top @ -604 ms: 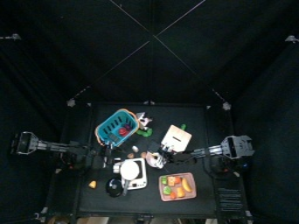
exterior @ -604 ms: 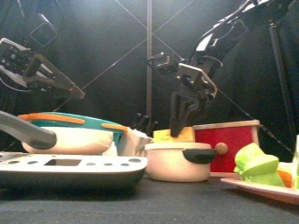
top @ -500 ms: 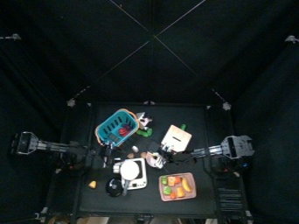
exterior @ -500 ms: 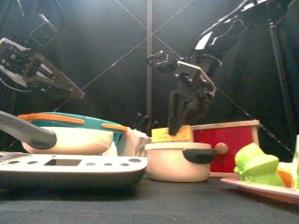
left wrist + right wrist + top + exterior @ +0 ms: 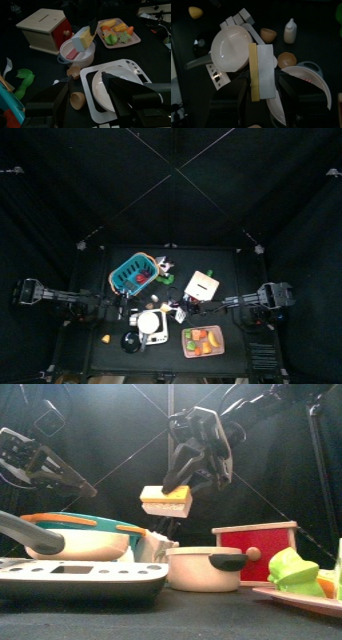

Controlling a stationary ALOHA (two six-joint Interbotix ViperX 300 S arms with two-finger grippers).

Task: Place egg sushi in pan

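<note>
While on the way to the pan [image 5: 203, 568], egg sushi [image 5: 167, 501] in right hand [image 5: 178, 488].

The tabletop [image 5: 167, 318] is seen small from straight overhead and, at its front edge, level and close. The pan [image 5: 203, 568] and the egg sushi [image 5: 167, 500] are shared by both wrist views, each taken close above them.

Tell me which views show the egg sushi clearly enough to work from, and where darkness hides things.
Front view: egg sushi well lit, held in the right gripper to the right of the pan. Right wrist view: sushi bright, jaws dark. Left wrist view: dim, left gripper a silhouette. Top view: table tiny, sushi too small to make out.
</note>
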